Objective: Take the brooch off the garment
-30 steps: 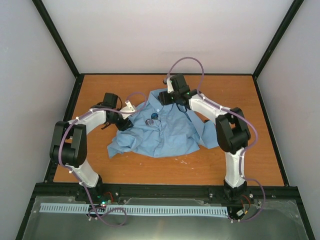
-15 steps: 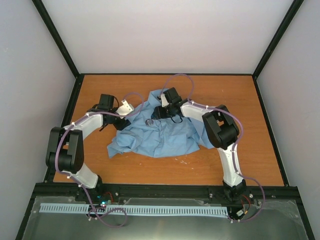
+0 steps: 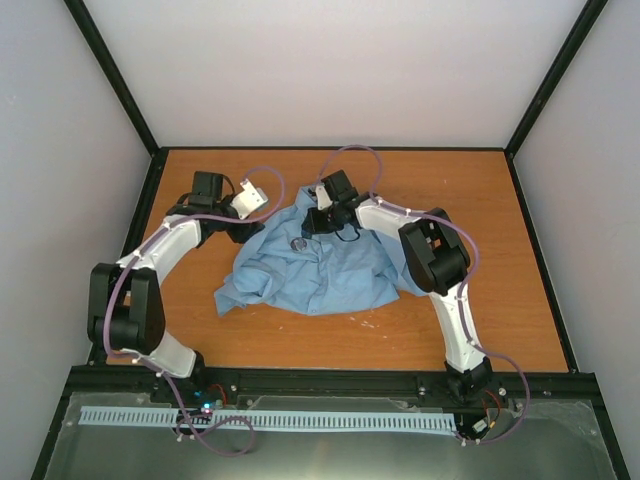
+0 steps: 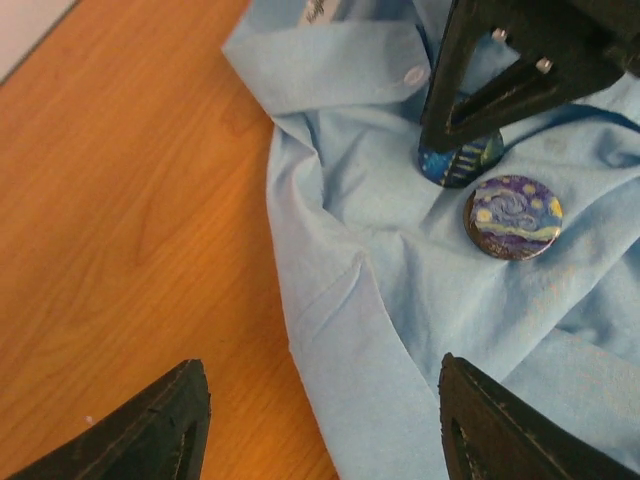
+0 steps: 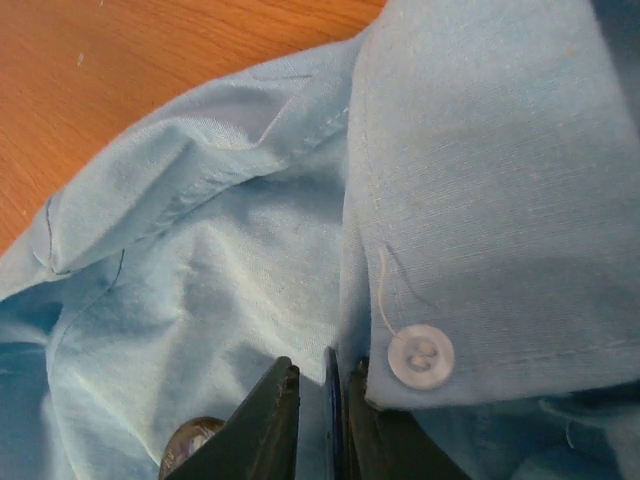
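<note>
Brooch [image 4: 462,165] edge-on in closing right claw [image 5: 322,372], on garment [image 4: 400,300]; left claw [image 4: 325,430] apart.

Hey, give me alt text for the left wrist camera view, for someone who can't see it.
The right pincer reaches in from top right, tips on a starry-painted brooch on a crumpled blue shirt. A matching disc lies just beside it, and the left pincer hangs open above shirt and wooden table.

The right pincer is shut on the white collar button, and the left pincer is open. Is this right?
No. The right pincer is closing on the dark blue brooch, not the white button beside it; the right wrist view shows this. The left pincer is open.
</note>
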`<state>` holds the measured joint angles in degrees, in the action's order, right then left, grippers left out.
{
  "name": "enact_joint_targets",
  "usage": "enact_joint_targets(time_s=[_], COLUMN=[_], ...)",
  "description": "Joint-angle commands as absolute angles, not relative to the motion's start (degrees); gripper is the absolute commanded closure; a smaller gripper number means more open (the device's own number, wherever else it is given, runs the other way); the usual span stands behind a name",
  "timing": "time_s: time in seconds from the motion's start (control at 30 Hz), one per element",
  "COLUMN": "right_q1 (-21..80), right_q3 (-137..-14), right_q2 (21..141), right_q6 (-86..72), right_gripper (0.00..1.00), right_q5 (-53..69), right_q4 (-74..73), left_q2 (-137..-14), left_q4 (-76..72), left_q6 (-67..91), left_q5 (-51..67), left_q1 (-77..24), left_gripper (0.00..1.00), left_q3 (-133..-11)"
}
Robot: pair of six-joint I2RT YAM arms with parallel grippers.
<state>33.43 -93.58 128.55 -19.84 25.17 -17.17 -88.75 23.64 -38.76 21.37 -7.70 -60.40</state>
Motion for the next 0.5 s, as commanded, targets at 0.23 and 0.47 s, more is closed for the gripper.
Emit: enact_joint_targets(time_s=[0.23,0.47], right_q1=[33.66,33.6], right_q3=[-95.92,-95.4], right_q2=[128.52,126.69], right_q6=[-17.56,-18.21], right_gripper=[0.75,0.98], right_q5=[25.19,27.07], right_q4=[-22.49,-21.86], left_q2=[-84.57,-83.6], left_q4=[27.34,29.2], left_q6=[-41.66,-42.86], left_q5=[25.27,26.68], left_q1=[-7.38,-7.38], left_gripper=[0.36,0.36], left_q3=[-67.55,-69.21])
